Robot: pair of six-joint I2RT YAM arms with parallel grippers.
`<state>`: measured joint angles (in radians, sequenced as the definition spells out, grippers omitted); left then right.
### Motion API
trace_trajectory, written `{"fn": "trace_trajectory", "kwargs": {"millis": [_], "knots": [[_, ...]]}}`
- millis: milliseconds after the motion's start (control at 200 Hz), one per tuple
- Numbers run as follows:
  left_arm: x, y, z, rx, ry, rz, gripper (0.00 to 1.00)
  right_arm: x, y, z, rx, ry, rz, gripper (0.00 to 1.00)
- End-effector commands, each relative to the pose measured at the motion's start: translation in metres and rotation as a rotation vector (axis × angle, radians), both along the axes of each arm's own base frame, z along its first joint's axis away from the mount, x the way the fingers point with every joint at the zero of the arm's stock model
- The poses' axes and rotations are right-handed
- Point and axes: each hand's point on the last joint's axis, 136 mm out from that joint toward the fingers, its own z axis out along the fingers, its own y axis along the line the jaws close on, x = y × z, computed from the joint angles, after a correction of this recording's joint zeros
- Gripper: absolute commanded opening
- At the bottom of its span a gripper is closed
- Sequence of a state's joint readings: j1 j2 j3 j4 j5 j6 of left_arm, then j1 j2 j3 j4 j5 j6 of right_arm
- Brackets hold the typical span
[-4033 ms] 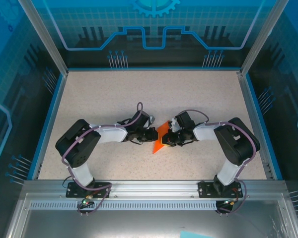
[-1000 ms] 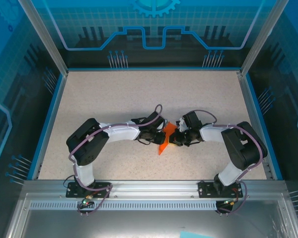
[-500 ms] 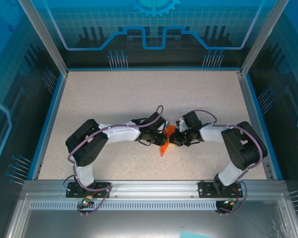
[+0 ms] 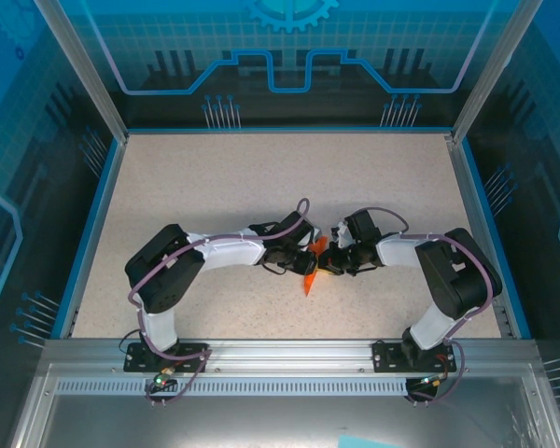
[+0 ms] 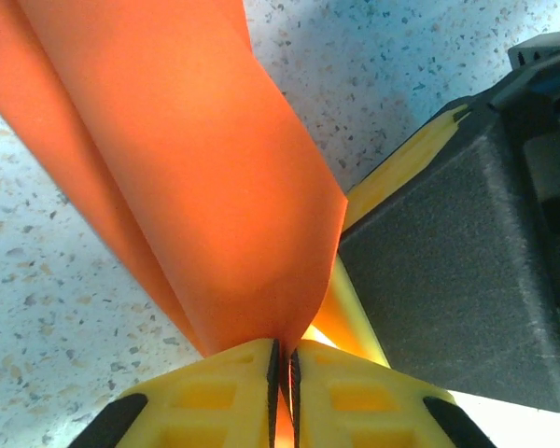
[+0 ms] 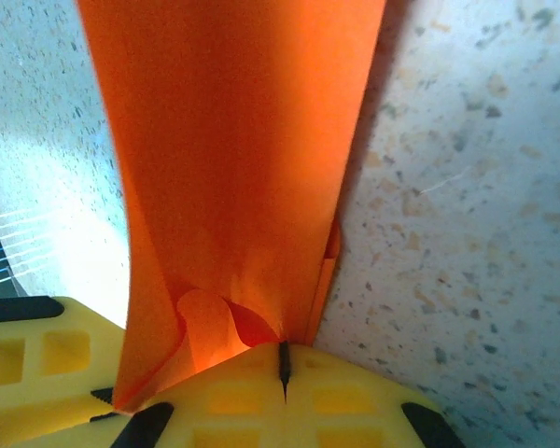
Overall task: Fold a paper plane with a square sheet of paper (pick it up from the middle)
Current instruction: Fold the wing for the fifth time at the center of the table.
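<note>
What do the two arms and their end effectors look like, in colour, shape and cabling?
The left arm and right arm each have black rounded joints, white link covers and a purple cable looping along them. The left end effector and right end effector have yellow fingers with rectangular recesses and black insets.

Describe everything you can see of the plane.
The plane is bright orange paper folded into a narrow pointed shape with creases. It is held at the middle of the table, tip toward the near edge. The left gripper and right gripper are each shut on it from opposite sides; paper curls by the right one.
</note>
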<state>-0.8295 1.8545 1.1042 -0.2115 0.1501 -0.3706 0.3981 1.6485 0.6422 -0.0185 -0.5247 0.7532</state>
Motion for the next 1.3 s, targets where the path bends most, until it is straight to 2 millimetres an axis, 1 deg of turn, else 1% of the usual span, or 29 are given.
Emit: {"fn": "trace_trajectory", "kwargs": {"millis": [0, 160, 285, 595, 755, 1020, 1180, 1295], "knots": [[0.001, -0.009, -0.002, -0.023, 0.031, 0.014, 0.15, -0.004, -0.010, -0.011, -0.023, 0.035, -0.030, 0.01], [0.005, -0.009, -0.007, -0.022, 0.041, 0.046, 0.14, -0.006, -0.009, -0.013, -0.006, 0.046, -0.033, 0.01], [0.008, -0.006, -0.013, -0.006, 0.042, 0.074, 0.14, -0.006, -0.009, -0.013, 0.002, 0.047, -0.036, 0.00], [0.018, -0.006, -0.011, -0.029, 0.033, 0.132, 0.13, -0.008, -0.008, -0.016, 0.012, 0.053, -0.036, 0.00], [0.022, -0.004, -0.008, -0.046, 0.034, 0.165, 0.12, -0.011, -0.009, -0.022, 0.009, 0.063, -0.036, 0.00], [0.022, -0.005, -0.012, -0.053, 0.058, 0.188, 0.12, -0.011, -0.009, -0.022, 0.011, 0.064, -0.038, 0.00], [0.026, -0.009, -0.012, -0.071, 0.058, 0.206, 0.13, -0.012, -0.009, -0.023, 0.016, 0.064, -0.040, 0.00], [0.024, -0.007, -0.020, -0.053, 0.072, 0.202, 0.12, -0.012, -0.009, -0.022, 0.017, 0.061, -0.039, 0.00]]}}
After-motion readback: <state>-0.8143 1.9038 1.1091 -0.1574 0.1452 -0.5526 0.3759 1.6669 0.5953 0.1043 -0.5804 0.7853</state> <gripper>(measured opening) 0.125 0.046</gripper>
